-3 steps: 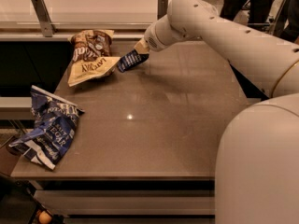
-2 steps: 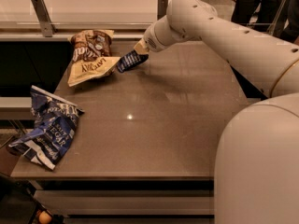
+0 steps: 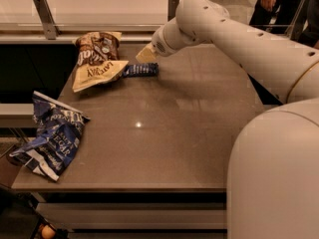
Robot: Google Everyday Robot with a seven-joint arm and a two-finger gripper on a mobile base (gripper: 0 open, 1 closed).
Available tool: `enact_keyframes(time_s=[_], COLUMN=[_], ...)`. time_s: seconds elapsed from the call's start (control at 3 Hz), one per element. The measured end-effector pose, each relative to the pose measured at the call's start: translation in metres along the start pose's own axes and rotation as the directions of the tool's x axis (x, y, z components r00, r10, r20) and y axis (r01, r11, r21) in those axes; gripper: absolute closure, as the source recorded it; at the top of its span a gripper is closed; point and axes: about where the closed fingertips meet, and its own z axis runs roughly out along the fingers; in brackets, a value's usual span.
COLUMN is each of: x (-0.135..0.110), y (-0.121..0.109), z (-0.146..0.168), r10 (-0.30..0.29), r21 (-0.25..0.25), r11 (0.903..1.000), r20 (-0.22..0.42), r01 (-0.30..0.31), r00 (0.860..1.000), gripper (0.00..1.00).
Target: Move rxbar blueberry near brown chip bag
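Observation:
The rxbar blueberry (image 3: pixel 141 69), a small flat dark blue bar, lies flat on the table just right of the brown chip bag (image 3: pixel 97 59), almost touching its cream lower corner. The brown chip bag lies at the table's back left. My gripper (image 3: pixel 145 58) hangs just above the bar's middle. It is open and holds nothing. My arm reaches in from the right.
A large blue and white chip bag (image 3: pixel 50 138) lies crumpled at the table's (image 3: pixel 164 133) front left edge. A railing with metal posts (image 3: pixel 45 16) runs behind the table. A person (image 3: pixel 276 4) stands at the back right.
The bar was held tilted in the gripper beside the brown bag. Now it lies flat on the table, and the gripper has let go.

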Motion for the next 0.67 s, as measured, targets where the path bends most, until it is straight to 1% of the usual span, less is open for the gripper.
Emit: enact_keyframes(time_s=[0.33,0.67], x=[0.0004,0.0004], y=[0.0016,0.0017], z=[0.0022,0.0023], r10=[0.0,0.0], r21=[-0.004,-0.004], r11=[1.0,1.0], r20=[-0.001,-0.002], r01=[0.0,0.0], r00=[1.0,1.0], gripper=[0.0,0.0])
